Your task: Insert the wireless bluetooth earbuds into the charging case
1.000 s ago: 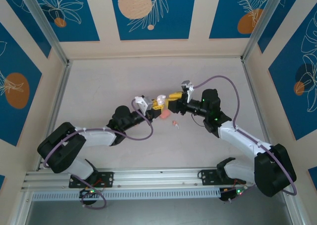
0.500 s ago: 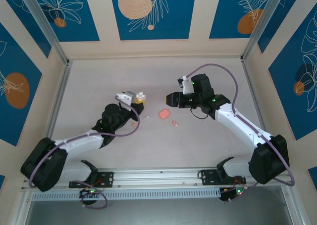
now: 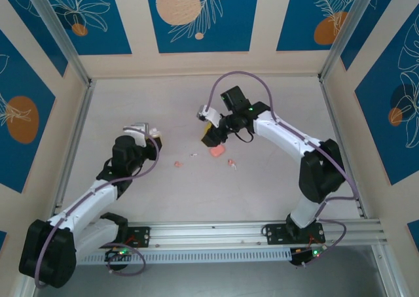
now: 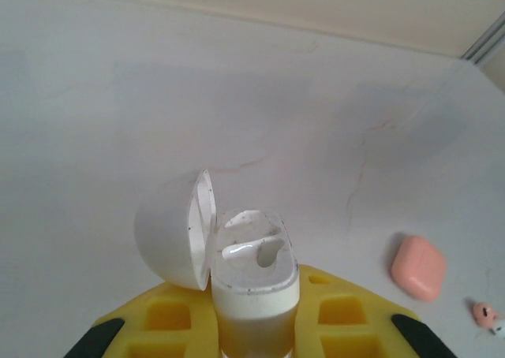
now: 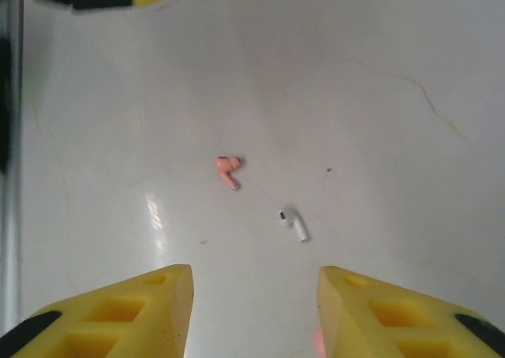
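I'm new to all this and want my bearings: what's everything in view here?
charging case: one, salmon pink, lid shut, mid-table by the right gripper.
pink earbuds: two, coral, loose on the table; one right of the charging case, the second bud left of it.
white earbuds: two, on the table; one between the second bud and the charging case, the other beside the pink bud right of the case.
white case: one, lid open, in the left gripper; no buds inside.
table: one, pale grey.
wall panels: several, blue and cream, around the table.
left gripper: one, yellow fingers, shut on the white case.
right gripper: one, yellow fingers, open, empty.

Pale table [image 3: 163, 97] w/ blue leaf-print wall panels [image 3: 226, 29]
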Robot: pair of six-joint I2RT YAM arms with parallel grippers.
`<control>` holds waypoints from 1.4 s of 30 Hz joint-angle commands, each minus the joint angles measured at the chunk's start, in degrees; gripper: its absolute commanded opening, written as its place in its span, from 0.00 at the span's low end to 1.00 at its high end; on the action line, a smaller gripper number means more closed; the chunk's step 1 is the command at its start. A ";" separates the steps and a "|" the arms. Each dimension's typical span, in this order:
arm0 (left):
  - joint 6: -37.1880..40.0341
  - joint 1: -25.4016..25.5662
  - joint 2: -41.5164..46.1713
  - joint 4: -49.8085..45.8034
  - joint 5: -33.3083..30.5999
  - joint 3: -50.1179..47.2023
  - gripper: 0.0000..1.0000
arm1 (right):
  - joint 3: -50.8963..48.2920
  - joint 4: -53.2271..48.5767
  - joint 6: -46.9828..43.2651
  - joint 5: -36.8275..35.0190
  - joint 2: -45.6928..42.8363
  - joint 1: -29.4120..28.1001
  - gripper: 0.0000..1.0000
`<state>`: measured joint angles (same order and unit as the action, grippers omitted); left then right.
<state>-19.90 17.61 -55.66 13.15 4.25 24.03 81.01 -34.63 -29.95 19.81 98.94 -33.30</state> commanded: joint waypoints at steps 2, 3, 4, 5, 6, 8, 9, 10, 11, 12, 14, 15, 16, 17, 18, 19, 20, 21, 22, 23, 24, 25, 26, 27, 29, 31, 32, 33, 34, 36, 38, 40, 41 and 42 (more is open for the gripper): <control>-1.96 -2.98 1.69 -4.94 2.74 -1.26 0.15 | 3.31 -5.30 -23.72 1.83 4.51 -1.86 0.40; -2.07 -3.69 1.91 -5.50 3.07 -1.40 0.15 | 4.35 -5.72 -25.97 0.84 6.01 -2.47 0.39; -2.19 -4.19 2.15 -5.96 3.41 -1.49 0.15 | 5.67 -6.37 -27.40 -0.41 7.50 -3.09 0.39; -2.29 -4.68 2.53 -6.26 3.64 -1.68 0.15 | 7.38 -7.67 -29.14 -2.00 9.39 -3.87 0.39; -2.38 -5.16 2.93 -6.28 3.69 -2.08 0.15 | 9.17 -8.98 -30.58 -3.73 11.36 -4.58 0.39; -2.47 -6.14 3.68 -6.36 4.04 -2.70 0.15 | 11.64 -10.20 -32.53 -6.72 14.50 -5.81 0.39; -2.38 -6.80 4.12 -6.72 4.23 -2.86 0.16 | 12.69 -10.68 -33.51 -7.58 15.84 -6.22 0.39; -2.34 -7.25 4.44 -7.06 4.25 -3.00 0.15 | 13.59 -10.95 -33.94 -8.12 16.82 -6.57 0.39; -2.25 -7.77 4.97 -7.42 4.43 -3.18 0.16 | 14.57 -11.35 -34.33 -8.37 17.90 -6.88 0.39; -2.32 -8.14 5.30 -7.48 4.44 -3.40 0.15 | 15.45 -11.79 -34.67 -8.47 18.72 -7.15 0.39; -2.33 -9.02 5.87 -7.37 4.77 -3.88 0.15 | 17.54 -13.04 -35.30 -9.31 20.71 -7.86 0.39; -2.34 -9.31 5.86 -7.33 5.03 -3.90 0.15 | 18.32 -13.39 -35.46 -9.99 21.66 -8.17 0.39; -2.26 -9.50 5.87 -7.38 5.22 -3.95 0.15 | 18.84 -13.42 -35.52 -10.75 22.42 -8.47 0.39; -2.20 -9.66 5.76 -7.30 5.24 -3.99 0.15 | 19.38 -13.80 -35.88 -11.09 23.38 -8.82 0.39; -2.16 -9.70 5.78 -7.05 5.26 -4.15 0.15 | 20.07 -14.65 -36.28 -11.55 24.34 -9.12 0.39; -2.16 -9.84 5.83 -6.93 5.24 -4.21 0.16 | 20.59 -15.08 -36.47 -12.06 25.04 -9.36 0.39; -2.16 -9.94 5.87 -6.91 5.19 -4.26 0.15 | 21.11 -15.64 -36.69 -12.69 25.92 -9.58 0.39; -2.09 -9.96 5.85 -6.88 5.15 -4.26 0.15 | 21.48 -16.08 -36.84 -13.11 26.53 -9.68 0.39; -2.07 -10.05 5.87 -6.92 5.15 -4.26 0.15 | 21.79 -16.27 -36.84 -13.68 27.12 -9.79 0.39; -2.07 -10.14 5.84 -6.90 5.22 -4.26 0.15 | 22.05 -16.27 -36.73 -14.19 27.59 -9.85 0.39; -2.09 -10.22 5.87 -6.88 5.24 -4.32 0.15 | 22.32 -16.39 -36.66 -14.43 28.00 -9.86 0.39; -2.07 -10.27 5.85 -6.91 5.24 -4.32 0.15 | 22.64 -16.45 -36.58 -14.60 28.36 -9.79 0.39; -2.07 -10.31 5.78 -6.90 5.24 -4.34 0.15 | 23.02 -16.48 -36.37 -14.77 28.76 -9.85 0.39; -2.09 -10.31 5.80 -6.86 5.24 -4.34 0.15 | 23.26 -16.52 -36.32 -14.87 29.06 -9.81 0.39; -2.09 -10.41 5.56 -6.59 5.31 -4.34 0.15 | 23.91 -16.54 -36.05 -15.20 29.79 -9.83 0.39; -2.20 -10.40 5.44 -6.38 5.49 -4.35 0.15 | 24.47 -16.78 -35.95 -15.29 30.50 -9.94 0.39; -2.25 -10.46 5.30 -6.30 5.50 -4.34 0.15 | 24.76 -16.85 -35.93 -15.33 30.89 -10.03 0.39; -2.25 -10.47 5.20 -6.24 5.50 -4.34 0.15 | 24.90 -16.98 -35.96 -15.33 31.13 -10.03 0.39; -2.33 -10.48 5.10 -6.16 5.58 -4.36 0.15 | 25.09 -16.96 -35.96 -15.33 31.46 -10.11 0.39; -2.34 -10.53 4.90 -5.98 5.68 -4.35 0.15 | 25.46 -17.04 -35.96 -15.37 31.99 -10.16 0.39; -2.43 -10.50 4.70 -5.76 6.00 -4.43 0.15 | 25.98 -17.15 -35.80 -15.67 32.62 -10.21 0.39; -2.60 -10.50 4.58 -5.59 6.21 -4.35 0.15 | 26.66 -17.22 -35.52 -15.69 33.22 -10.27 0.38; -2.63 -10.49 4.51 -5.42 6.29 -4.34 0.15 | 27.02 -17.43 -35.42 -15.68 33.50 -10.30 0.37; -2.69 -10.50 4.38 -5.35 6.34 -4.34 0.15 | 27.30 -17.49 -35.42 -15.68 33.75 -10.36 0.36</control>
<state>-22.11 8.03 -50.92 6.46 9.04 20.14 106.45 -50.35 -65.19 3.90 131.20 -43.18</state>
